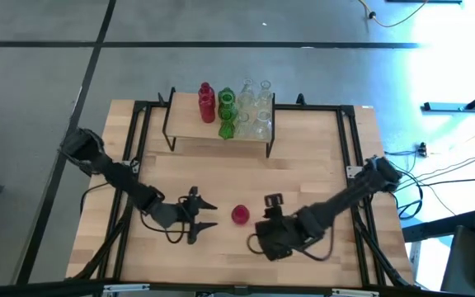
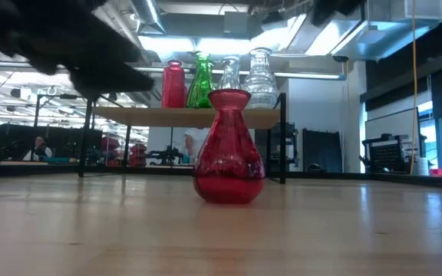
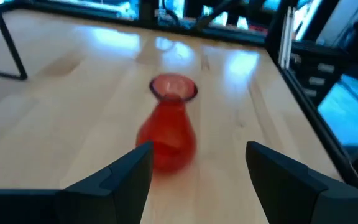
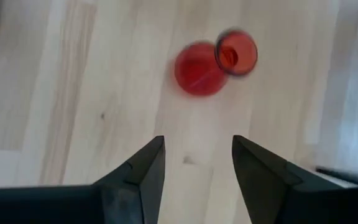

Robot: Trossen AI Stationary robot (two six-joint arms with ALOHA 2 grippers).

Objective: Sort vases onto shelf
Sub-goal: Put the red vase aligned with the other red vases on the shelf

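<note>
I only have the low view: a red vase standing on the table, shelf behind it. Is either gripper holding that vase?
Observer: No. The red vase stands free between the left gripper and the right gripper.
Operator: Are the left fingers open?
Observer: Yes, the left wrist view shows them spread, with the vase ahead.
Operator: How full is the shelf?
Observer: The shelf is bare on its left part; the red, green and clear vases crowd its middle and right.

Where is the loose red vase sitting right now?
In the high view the red vase stands upright on the table near its middle, between the left gripper and right gripper, touching neither.
</note>
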